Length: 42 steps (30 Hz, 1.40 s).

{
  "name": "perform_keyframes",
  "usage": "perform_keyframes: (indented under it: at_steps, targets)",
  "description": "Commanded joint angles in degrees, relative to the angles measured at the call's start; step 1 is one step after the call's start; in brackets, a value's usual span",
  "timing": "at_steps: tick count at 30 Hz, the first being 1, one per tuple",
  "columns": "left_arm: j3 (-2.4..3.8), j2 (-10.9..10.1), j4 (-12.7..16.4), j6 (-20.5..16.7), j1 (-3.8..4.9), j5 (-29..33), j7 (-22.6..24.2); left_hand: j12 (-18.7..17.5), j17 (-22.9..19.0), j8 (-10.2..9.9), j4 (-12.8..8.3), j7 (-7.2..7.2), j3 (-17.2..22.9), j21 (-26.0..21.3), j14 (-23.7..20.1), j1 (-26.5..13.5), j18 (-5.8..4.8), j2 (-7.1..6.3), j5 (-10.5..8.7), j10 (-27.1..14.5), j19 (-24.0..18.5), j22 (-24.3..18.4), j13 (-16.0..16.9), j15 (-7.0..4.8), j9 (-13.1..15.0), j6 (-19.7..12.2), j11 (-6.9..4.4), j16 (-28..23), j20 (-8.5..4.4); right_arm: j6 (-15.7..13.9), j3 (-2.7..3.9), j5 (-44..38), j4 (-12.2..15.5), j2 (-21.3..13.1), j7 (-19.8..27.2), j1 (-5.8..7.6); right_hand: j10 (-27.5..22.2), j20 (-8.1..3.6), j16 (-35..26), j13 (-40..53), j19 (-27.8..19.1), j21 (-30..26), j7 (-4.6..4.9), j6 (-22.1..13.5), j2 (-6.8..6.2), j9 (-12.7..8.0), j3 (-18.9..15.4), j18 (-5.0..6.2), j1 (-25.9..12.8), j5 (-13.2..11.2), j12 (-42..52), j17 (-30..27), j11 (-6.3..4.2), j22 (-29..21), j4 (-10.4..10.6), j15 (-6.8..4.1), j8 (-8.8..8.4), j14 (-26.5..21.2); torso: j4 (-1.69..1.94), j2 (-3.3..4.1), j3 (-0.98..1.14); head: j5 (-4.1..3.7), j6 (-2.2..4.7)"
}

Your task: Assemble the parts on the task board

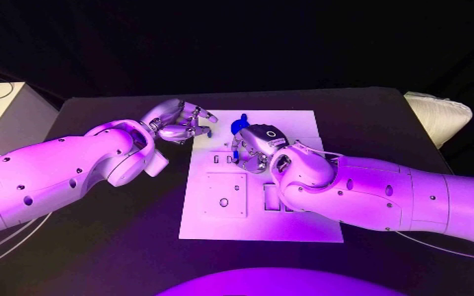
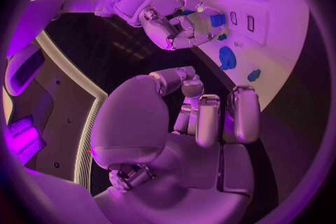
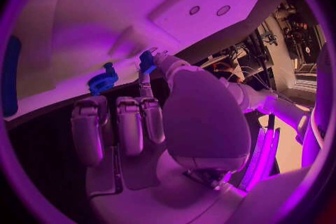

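A white task board (image 1: 296,224) is seen lying in the middle of a black bench (image 1: 109,241). The right robot hand (image 1: 259,146) is held over the board's centre, and a small blue part (image 3: 146,61) is pinched at its fingertips. Another blue part (image 1: 238,125) is seen on the board at about 11 o'clock from that hand. The left robot hand (image 1: 180,120) is held at the board's 10 o'clock corner, fingers curled, nothing gripped.

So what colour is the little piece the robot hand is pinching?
Blue. The right robot hand pinches the small part at its fingertips; the right wrist view shows it best.
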Motion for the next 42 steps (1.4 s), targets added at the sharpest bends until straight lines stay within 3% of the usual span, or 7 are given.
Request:
perform_keyframes:
  at_steps: [1, 3, 9, 42]
  targets:
    - [0.05, 0.0, 0.1, -2.5, 0.03, 3.0, 2.4, -0.8, 11.3, -0.2, -0.1, 0.51, -0.4, -0.3, 4.4, -0.3, 0.13, -0.09, 0.05, -0.6, -0.2, -0.2, -0.9, 0.48, 0.0, 0.2, 0.42, -0.3, 0.32, 1.7, -0.06, -1.6, -0.1, 0.2, -0.9, -0.2, 4.0, -0.35, -0.1, 13.0, 6.0, 0.3, 0.09, 0.3, 0.11, 0.0, 0.1, -0.41, -0.6, 0.1, 0.2, 12.6, -0.35, 15.1, 0.3, -0.34, 0.34, 5.5, 0.04, -0.01, -0.03, 0.17, -0.09]
    - [0.05, 0.0, 0.0, -3.0, 0.03, 3.8, 2.6, -1.5, 10.9, -0.1, -0.1, 1.07, -0.7, -0.5, 4.2, -0.1, 0.21, -0.26, 0.11, -1.4, -0.5, -0.7, -1.8, 1.16, 0.1, 0.7, 1.24, -0.5, 0.85, 1.8, -0.1, -1.7, -0.2, 0.3, -1.0, -0.3, 4.0, -0.35, -0.1, 13.0, 6.0, 0.3, 0.09, 0.3, 0.11, 0.0, 0.1, -0.41, -0.6, 0.1, 0.2, 12.6, -0.35, 15.1, 0.3, -0.34, 0.34, 5.5, -0.03, 0.02, -0.01, 0.22, -0.12]
    - [0.04, 0.0, -0.1, -3.8, 0.03, 6.2, 2.9, -2.8, 10.5, 0.2, -0.2, 1.57, -0.9, -0.9, 4.0, 0.1, 0.4, -0.31, 0.15, -2.7, -1.1, -1.5, -3.6, 1.65, 0.2, 1.2, 1.74, -0.9, 1.38, 1.4, -0.14, -2.6, -0.3, 0.4, -1.7, -0.48, 3.9, -0.34, -0.1, 12.9, 6.0, 0.3, 0.12, 0.2, -0.18, 0.0, 0.0, -0.41, -1.0, 0.1, 0.1, 12.5, -0.33, 15.1, 0.4, -0.32, 0.32, 5.5, -0.09, 0.05, -0.01, 0.27, -0.2]
    - [0.04, 0.1, -0.3, -2.3, 0.03, 6.8, 2.0, -2.7, 10.6, 0.6, -0.2, 1.79, -1.1, -0.9, 4.0, 0.2, 0.4, -0.25, 0.15, -2.8, -1.0, -1.4, -3.7, 1.94, 0.3, 1.8, 1.99, -0.8, 1.75, 1.7, -0.21, -2.6, -0.9, 0.9, -1.3, -0.7, 3.4, -0.28, -0.2, 12.5, 6.0, 0.3, 0.29, -0.2, -0.92, -0.1, -0.6, -0.41, -2.0, -0.5, -0.6, 12.2, -0.19, 15.1, 0.8, -0.22, 0.2, 5.4, -0.07, -0.03, -0.07, 0.36, -0.52]
